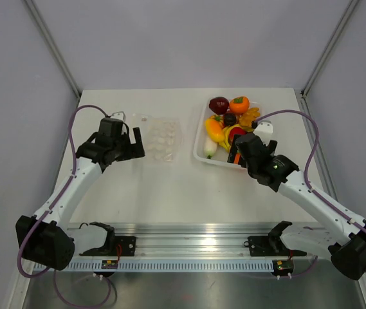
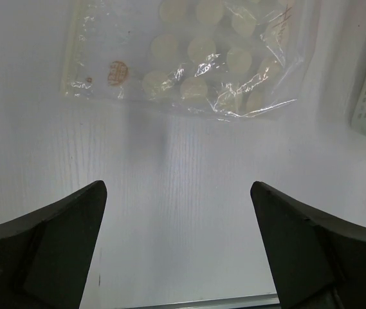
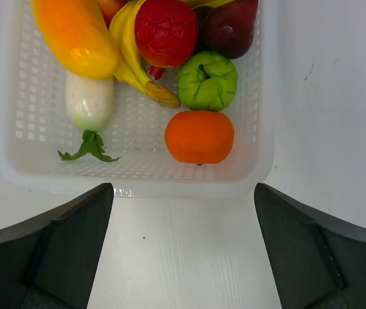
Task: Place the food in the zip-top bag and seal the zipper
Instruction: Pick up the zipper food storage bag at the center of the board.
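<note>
The big white worktop (image 1: 189,187) holds everything. On it, toward 1 o'clock from its middle in the top view, sits the white tray (image 1: 211,161) with little holes in its walls. Just beside the tray, at its 9 o'clock, the zip-top bag (image 1: 160,138) lies flat and looks empty; the white blotches are only its pattern. I cannot tell which edge is the mouth, and the zipper is too thin to see.

The left tool (image 1: 139,145) is wide open and holds nothing. It hangs above the bare worktop near the bag; in its own view the bag (image 2: 189,58) is at 12 o'clock. The right tool (image 1: 235,152) is wide open too, with nothing in it. It hangs over the near wall of the tray (image 3: 137,183).

All the food is in the tray, so I think the job is at its very first step: picking one piece. The long orange-yellow piece (image 3: 76,35) and the banana (image 3: 134,64) are around the tray's middle, then the white root (image 3: 89,100), the red piece (image 3: 166,31), the dark purple one (image 3: 231,29), the green one (image 3: 207,80) and the orange one (image 3: 199,136). The orange one is closest to the right tool, at its 12 o'clock, with free room around it.

Next, the right tool should go down over that piece and close gently. The left tool should find the bag's mouth and lift one side so it opens
</note>
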Available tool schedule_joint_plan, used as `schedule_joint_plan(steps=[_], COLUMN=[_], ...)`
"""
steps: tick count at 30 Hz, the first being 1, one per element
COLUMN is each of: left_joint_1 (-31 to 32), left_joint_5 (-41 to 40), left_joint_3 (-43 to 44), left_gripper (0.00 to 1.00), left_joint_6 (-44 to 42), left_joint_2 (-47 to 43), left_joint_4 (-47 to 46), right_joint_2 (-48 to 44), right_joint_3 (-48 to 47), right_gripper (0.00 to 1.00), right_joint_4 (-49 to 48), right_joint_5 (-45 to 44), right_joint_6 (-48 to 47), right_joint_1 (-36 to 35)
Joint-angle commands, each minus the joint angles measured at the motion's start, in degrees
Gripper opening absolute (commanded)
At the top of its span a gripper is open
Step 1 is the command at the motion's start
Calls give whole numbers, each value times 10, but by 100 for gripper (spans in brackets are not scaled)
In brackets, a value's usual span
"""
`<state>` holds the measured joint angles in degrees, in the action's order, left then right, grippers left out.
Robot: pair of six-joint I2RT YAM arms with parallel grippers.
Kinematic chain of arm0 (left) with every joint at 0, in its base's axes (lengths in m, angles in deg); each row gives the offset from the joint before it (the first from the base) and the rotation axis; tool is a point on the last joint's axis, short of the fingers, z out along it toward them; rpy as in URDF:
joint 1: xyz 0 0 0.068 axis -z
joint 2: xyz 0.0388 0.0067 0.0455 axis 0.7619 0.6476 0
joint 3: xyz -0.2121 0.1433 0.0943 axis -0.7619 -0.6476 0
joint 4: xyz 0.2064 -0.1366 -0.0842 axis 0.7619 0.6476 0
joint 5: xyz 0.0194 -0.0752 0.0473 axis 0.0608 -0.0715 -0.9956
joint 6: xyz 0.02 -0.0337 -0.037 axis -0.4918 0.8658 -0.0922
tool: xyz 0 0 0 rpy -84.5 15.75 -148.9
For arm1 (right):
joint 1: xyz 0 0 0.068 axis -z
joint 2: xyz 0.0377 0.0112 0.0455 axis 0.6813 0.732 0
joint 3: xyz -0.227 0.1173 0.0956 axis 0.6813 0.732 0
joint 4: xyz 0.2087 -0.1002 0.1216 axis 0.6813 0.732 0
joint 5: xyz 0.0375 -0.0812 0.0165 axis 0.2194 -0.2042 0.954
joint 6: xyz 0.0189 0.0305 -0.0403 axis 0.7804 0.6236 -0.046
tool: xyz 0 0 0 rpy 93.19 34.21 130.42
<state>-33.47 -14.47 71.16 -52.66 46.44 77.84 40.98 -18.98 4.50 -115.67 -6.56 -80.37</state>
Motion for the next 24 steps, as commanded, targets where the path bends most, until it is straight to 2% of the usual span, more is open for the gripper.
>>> schedule_joint_plan(steps=[1,7,12,16,19,21,24], left_joint_1=[-3,-4,-5,-25,-84,-116,-121], left_joint_5=[-21,-51,-38,-35,12,62,75], left_joint_3=[34,43,45,64,96,131,172], left_gripper=[99,99,99,99,99,94,86], left_joint_6=[8,-3,-34,-2,18,14,-7], left_joint_2=[3,7,28,57,121,181,246], left_joint_4=[1,-2,-16,-29,-6,5,5], right_joint_2=[0,-11,-16,-6,1,4,6], right_joint_3=[-5,0,6,2,-4,-5,-1], right_gripper=[99,99,99,100,99,99,99], right_joint_4=[-22,-34,-49,-49,-53,-56,-68], right_joint_5=[8,59,90,104,120,128,138], right_joint_6=[2,-1,3,3,2,3,7], right_joint_1=[1,1,1,1,1,1,1])
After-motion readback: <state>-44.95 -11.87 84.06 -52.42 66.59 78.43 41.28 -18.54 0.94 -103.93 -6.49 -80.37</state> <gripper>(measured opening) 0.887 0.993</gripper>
